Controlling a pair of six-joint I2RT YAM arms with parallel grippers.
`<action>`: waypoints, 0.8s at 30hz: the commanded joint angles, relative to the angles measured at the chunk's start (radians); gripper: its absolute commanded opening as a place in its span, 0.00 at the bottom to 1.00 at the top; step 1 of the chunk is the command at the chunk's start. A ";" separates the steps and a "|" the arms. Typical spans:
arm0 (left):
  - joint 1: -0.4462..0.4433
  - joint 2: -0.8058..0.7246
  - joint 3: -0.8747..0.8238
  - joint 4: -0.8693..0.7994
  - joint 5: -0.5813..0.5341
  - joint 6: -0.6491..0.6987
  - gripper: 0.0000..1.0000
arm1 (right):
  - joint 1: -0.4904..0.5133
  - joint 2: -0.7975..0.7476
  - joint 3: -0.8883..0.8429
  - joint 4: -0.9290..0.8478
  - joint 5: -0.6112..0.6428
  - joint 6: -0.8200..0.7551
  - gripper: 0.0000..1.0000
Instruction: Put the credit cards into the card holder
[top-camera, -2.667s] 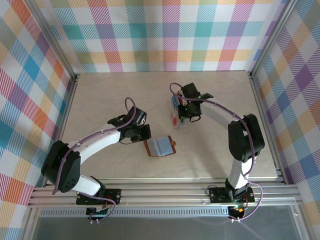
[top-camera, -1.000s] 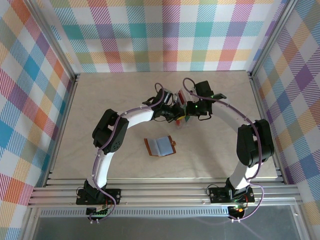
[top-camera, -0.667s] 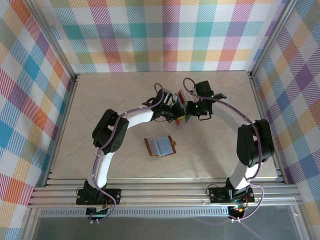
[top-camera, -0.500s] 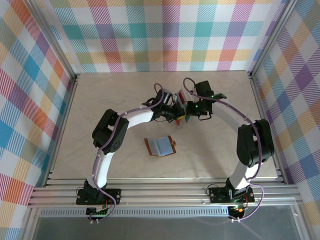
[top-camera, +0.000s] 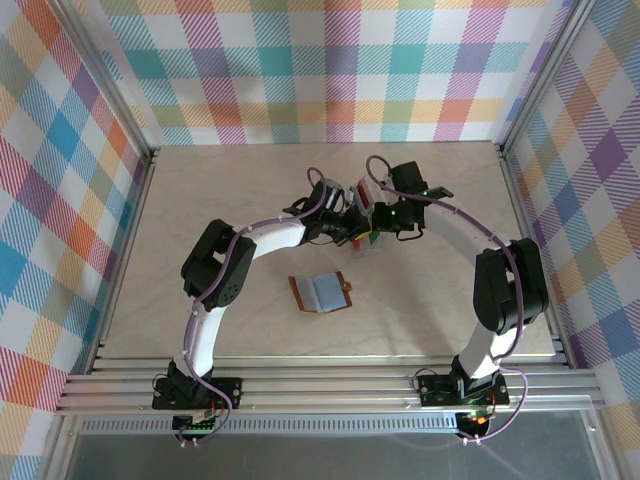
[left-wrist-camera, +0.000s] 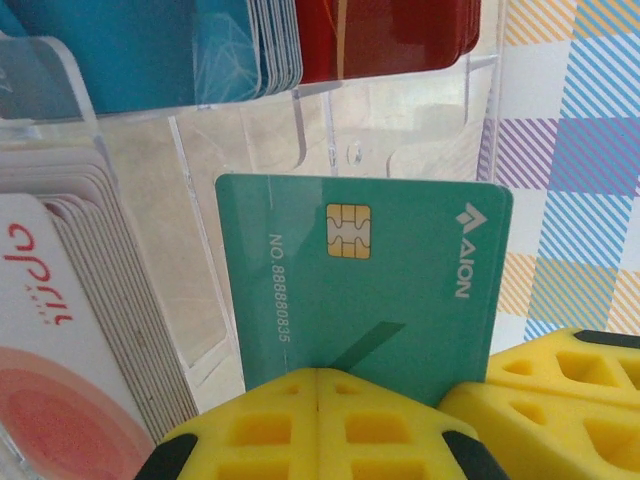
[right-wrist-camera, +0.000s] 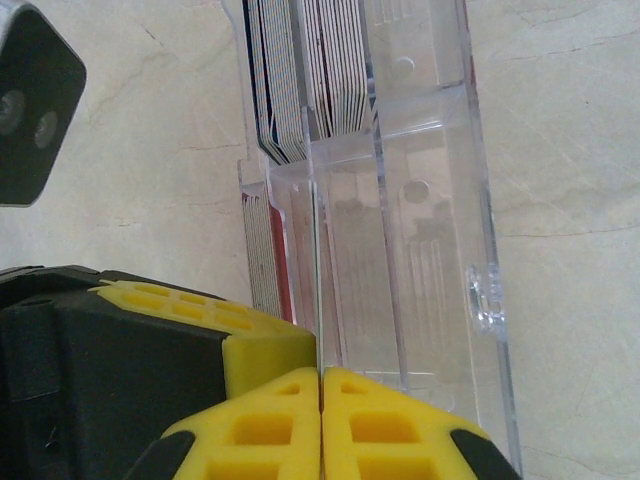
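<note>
Right fingers pinch the green card by its edge at the clear tray. Left fingers are closed, empty, beside its face. The wallet lies open on the counter, frame center, bare room all round.

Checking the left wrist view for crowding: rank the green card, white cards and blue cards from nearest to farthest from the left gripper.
1. Green card, directly in front of the left gripper.
2. White cards, off to the left.
3. Blue cards, upper left, in the farther compartment.
</note>
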 joint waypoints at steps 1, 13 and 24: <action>-0.023 0.041 0.047 0.009 0.007 -0.013 0.00 | -0.004 -0.017 -0.017 -0.008 -0.041 0.012 0.09; -0.032 0.091 0.072 -0.031 -0.017 0.006 0.00 | -0.018 -0.027 -0.029 0.021 -0.121 0.019 0.18; -0.032 0.095 0.086 -0.063 -0.034 0.024 0.00 | -0.030 -0.046 -0.047 0.041 -0.170 0.031 0.18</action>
